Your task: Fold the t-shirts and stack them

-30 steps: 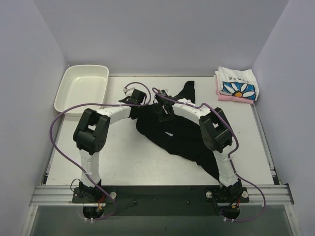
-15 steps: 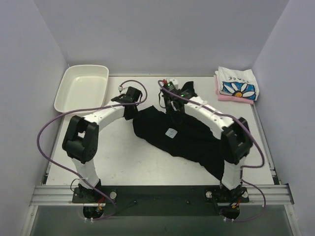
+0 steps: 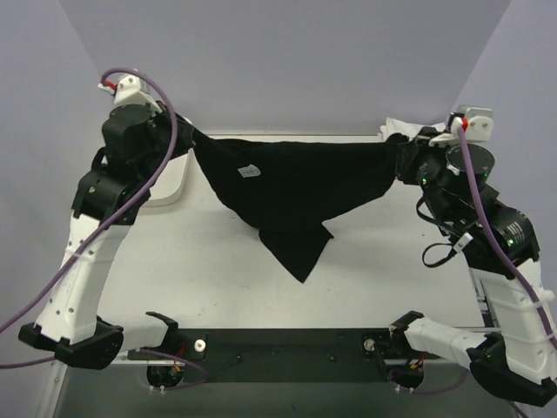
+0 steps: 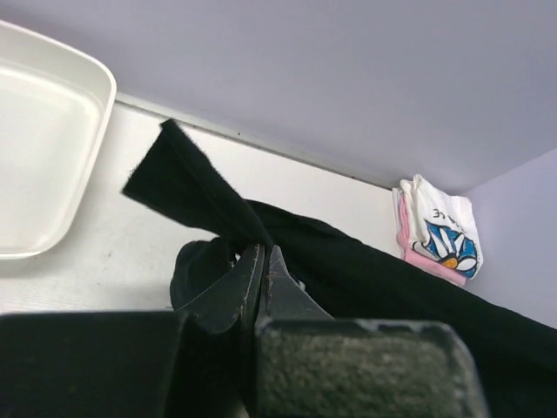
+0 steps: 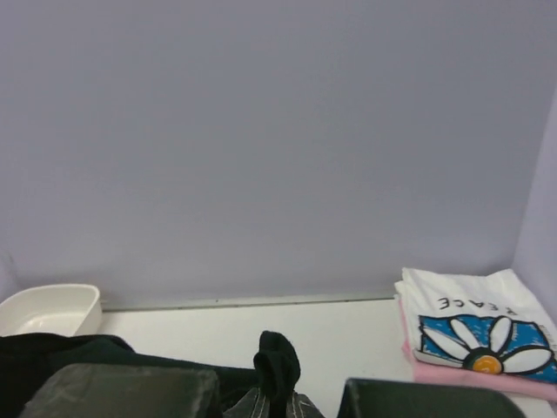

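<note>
The black t-shirt (image 3: 291, 187) hangs in the air, stretched wide between both arms, with a small white tag (image 3: 248, 171) showing and a point drooping toward the table. My left gripper (image 3: 190, 138) is shut on its left end; the wrist view shows the fingers (image 4: 235, 287) pinched together on black cloth (image 4: 209, 205). My right gripper (image 3: 399, 157) is shut on the right end, with a bunch of black cloth (image 5: 280, 364) sticking up between its jaws. The folded daisy-print t-shirt (image 5: 470, 318) lies on the folded pink t-shirt (image 5: 461, 374) at the back right.
A white tray (image 4: 43, 139) sits at the back left, mostly hidden by the left arm in the top view. Purple walls close the table on three sides. A black rail (image 3: 287, 344) runs along the near edge between the arm bases.
Both arms have risen and swung apart toward the side walls. The black t-shirt has been lifted off the table and pulled out wide between them.
</note>
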